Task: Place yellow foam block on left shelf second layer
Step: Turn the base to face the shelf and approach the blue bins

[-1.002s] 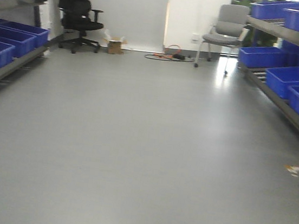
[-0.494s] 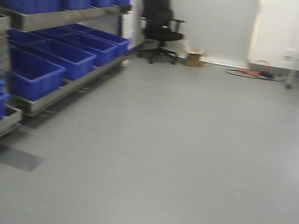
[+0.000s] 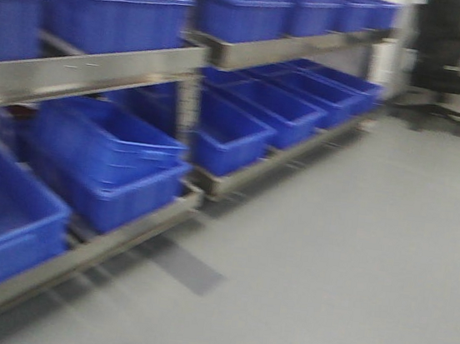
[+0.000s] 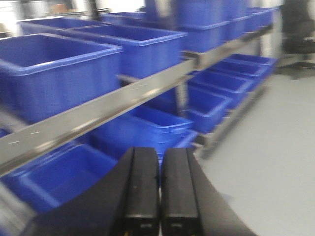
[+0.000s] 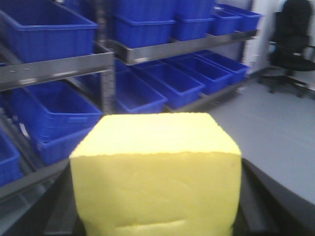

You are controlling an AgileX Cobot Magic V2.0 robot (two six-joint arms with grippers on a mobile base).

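Observation:
The yellow foam block (image 5: pixel 156 172) fills the lower middle of the right wrist view. My right gripper (image 5: pixel 156 196) is shut on it, with black fingers (image 5: pixel 258 196) pressed against its two sides. My left gripper (image 4: pixel 160 189) is shut and empty, its two black fingers (image 4: pixel 142 187) side by side. The left shelf (image 3: pixel 83 70) of grey metal stands ahead of me with blue bins on each layer. It also shows in the left wrist view (image 4: pixel 98 110) and in the right wrist view (image 5: pixel 54 69). Neither gripper shows in the front view.
Blue plastic bins (image 3: pixel 108 6) fill the upper layer and more bins (image 3: pixel 115 154) sit on the lower layers. A black office chair (image 3: pixel 445 64) stands at the far right by the wall. Grey floor (image 3: pixel 353 263) lies to the right of the shelf.
The front view has swung left. The aisle with both shelf rows and the chairs has given way to a close view of the left shelf and its bins.

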